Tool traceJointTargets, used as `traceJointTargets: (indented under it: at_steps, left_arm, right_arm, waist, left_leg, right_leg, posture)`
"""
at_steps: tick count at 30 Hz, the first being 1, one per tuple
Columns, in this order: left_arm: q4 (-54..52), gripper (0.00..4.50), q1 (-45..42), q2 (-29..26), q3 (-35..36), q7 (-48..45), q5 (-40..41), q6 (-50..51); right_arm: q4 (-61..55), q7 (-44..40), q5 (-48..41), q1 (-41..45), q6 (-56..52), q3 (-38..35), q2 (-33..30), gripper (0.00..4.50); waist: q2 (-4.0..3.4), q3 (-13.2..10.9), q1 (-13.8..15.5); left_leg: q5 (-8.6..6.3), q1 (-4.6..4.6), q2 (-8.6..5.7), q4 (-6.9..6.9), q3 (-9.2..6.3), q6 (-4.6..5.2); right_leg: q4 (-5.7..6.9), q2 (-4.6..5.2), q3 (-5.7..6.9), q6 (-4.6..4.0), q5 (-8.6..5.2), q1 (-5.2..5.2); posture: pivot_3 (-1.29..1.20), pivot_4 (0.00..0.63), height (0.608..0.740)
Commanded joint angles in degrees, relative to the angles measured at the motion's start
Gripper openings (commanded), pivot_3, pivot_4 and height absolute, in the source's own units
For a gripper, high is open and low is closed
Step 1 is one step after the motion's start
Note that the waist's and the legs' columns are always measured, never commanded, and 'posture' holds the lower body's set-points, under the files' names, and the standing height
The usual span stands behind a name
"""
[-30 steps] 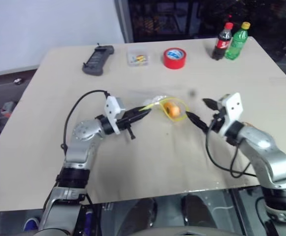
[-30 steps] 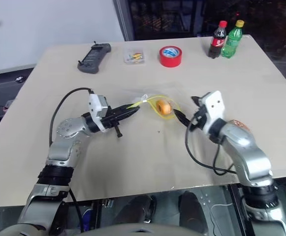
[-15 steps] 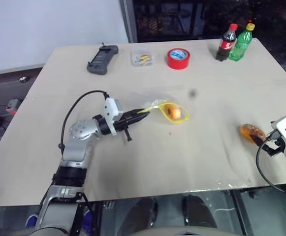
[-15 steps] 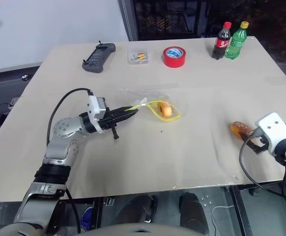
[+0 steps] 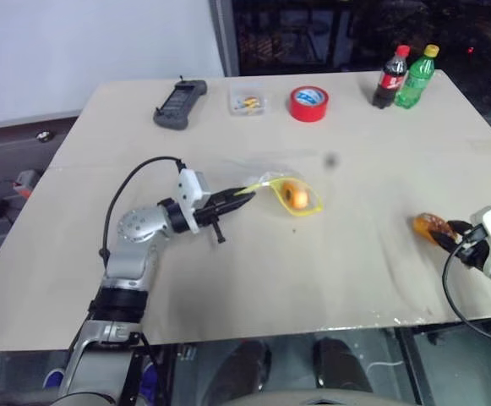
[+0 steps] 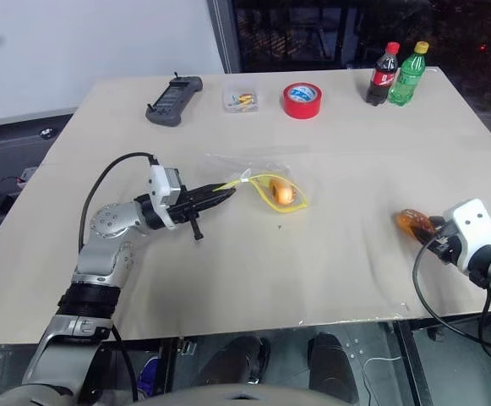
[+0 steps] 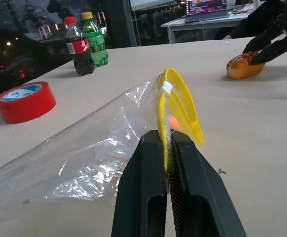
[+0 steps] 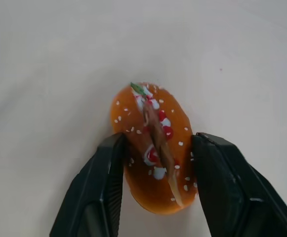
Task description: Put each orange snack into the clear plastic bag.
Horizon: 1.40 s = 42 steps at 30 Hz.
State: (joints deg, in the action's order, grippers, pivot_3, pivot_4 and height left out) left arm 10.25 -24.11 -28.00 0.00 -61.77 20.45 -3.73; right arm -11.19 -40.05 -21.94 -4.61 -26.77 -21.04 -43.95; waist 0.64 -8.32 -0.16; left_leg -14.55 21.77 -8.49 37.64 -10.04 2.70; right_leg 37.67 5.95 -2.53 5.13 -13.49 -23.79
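- Orange snacks: one [image 5: 295,194] lies inside the clear plastic bag [image 5: 272,188] near the middle of the frame, behind the bag's yellow seal strip; the other [image 8: 153,145] lies on the bare counter [image 5: 228,279] at the right edge of the frame.
- Clear plastic bag lies on the counter with its mouth toward the bottom of the frame.
- Left end effector [image 7: 166,148] is closed tight on the bag's yellow seal strip, holding the rim up.
- Right end effector [image 8: 155,148] sits with one black finger on each side of the loose snack, both touching it; the snack rests on the counter.
- Along the top edge of the frame stand a black handheld device [image 5: 180,103], a small clear box [image 5: 248,102] of yellow bits, a red tape roll [image 5: 310,102], and a cola bottle [image 5: 387,76] beside a green bottle [image 5: 417,76].
- Nothing lies between the bag and the loose snack.
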Motion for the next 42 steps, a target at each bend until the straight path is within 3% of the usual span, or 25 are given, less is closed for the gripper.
traceJointTargets:
  at_steps: [1, 5, 9, 13, 15, 23, 30, 33, 42]
  left_arm:
    - [-1.96, 0.00, -0.35, -0.27, 1.43, 0.72, 0.90, 0.03]
    - [-2.82, 0.00, -0.16, -0.25, 1.16, 1.14, 0.82, 0.47]
    - [-3.56, 0.00, 0.22, -0.56, 1.38, 1.24, 0.92, 0.89]
    - [-3.83, 0.00, 0.44, -0.83, 1.47, 1.29, 0.88, 1.04]
    - [-3.82, 0.00, 0.38, -0.92, 1.49, 1.38, 0.84, 1.11]
    - [-3.78, 0.00, 0.08, -0.87, 1.22, 1.40, 0.67, 1.16]
    - [-4.31, 0.00, 0.60, -0.93, 1.43, 1.60, 0.77, 1.11]
    - [-5.19, 0.00, 1.39, -1.26, 1.54, 2.04, 0.58, 1.13]
    - [-13.59, 0.00, 7.52, -3.04, 2.96, 6.20, 0.92, 4.59]
  right_arm:
    - [-8.73, 1.15, -7.47, 2.51, -6.55, -2.11, 1.31, 2.19]
    - [-9.21, 4.48, -0.99, 3.00, -5.29, 2.37, 0.43, 2.19]
    - [-6.03, 2.98, -0.04, 2.92, -4.74, 1.67, -0.60, 2.19]
    - [-6.08, 3.83, 0.27, 2.32, -5.23, 0.27, -0.03, 3.42]
    - [-7.23, 5.38, 0.64, 1.53, -6.41, -0.15, 0.56, 4.46]
    - [-5.74, 8.51, 2.34, -0.41, -9.33, 2.06, 2.95, 4.46]
    - [-11.55, 7.68, -1.25, -0.17, -11.22, 0.26, 3.58, 1.37]
    - [-17.66, 7.60, -4.45, 1.02, -14.15, 1.84, 4.16, 1.37]
    - [-29.23, 16.94, -7.43, 13.79, -24.04, 20.89, 16.54, 1.37]
  waist:
    - [0.00, 0.00, -0.05]
    - [0.00, 0.00, 0.48]
    - [-0.02, -0.02, 1.14]
    - [-0.02, -0.02, 1.07]
    - [-0.02, -0.02, 1.05]
    - [-0.03, -0.02, 0.97]
    - [-0.05, -0.04, 0.93]
    - [-0.05, -0.04, 0.93]
    - [-0.04, -0.06, 1.10]
  left_leg:
    - [0.00, 0.01, 0.02, -0.01, 0.00, 0.00]
    - [-0.04, 0.03, 0.01, -0.01, 0.00, 0.07]
    - [0.05, 0.07, -0.03, -0.02, 0.01, -0.08]
    - [0.04, 0.10, -0.05, -0.03, 0.01, -0.07]
    - [0.04, 0.10, -0.05, -0.07, 0.01, -0.07]
    - [0.04, 0.08, -0.02, -0.11, 0.05, -0.07]
    - [0.04, 0.08, -0.02, -0.12, 0.03, -0.07]
    - [0.04, 0.09, 0.02, -0.15, 0.04, -0.07]
    - [0.04, 0.18, 0.12, -0.27, 0.04, -0.09]
  right_leg:
    - [0.00, 0.00, 0.00, 0.00, 0.00, -0.01]
    - [-0.04, -0.03, 0.03, 0.00, 0.00, -0.01]
    - [-0.09, -0.07, 0.05, 0.00, 0.00, -0.02]
    - [-0.16, -0.05, 0.04, 0.00, 0.00, -0.03]
    - [-0.16, -0.02, 0.04, 0.00, 0.00, -0.04]
    - [-0.17, -0.01, 0.00, 0.00, 0.00, -0.04]
    - [-0.18, -0.03, 0.01, 0.00, 0.00, -0.05]
    - [-0.18, 0.00, -0.01, 0.00, 0.00, -0.10]
    - [-0.25, -0.04, 0.00, -0.02, -0.01, -0.23]
  posture:
    - [0.00, 0.150, 0.740]
    - [0.00, 0.150, 0.740]
    - [0.00, 0.150, 0.740]
    - [0.00, 0.150, 0.740]
    - [0.00, 0.150, 0.740]
    - [0.00, 0.150, 0.740]
    - [0.00, 0.150, 0.740]
    - [0.00, 0.150, 0.740]
    - [0.00, 0.150, 0.740]
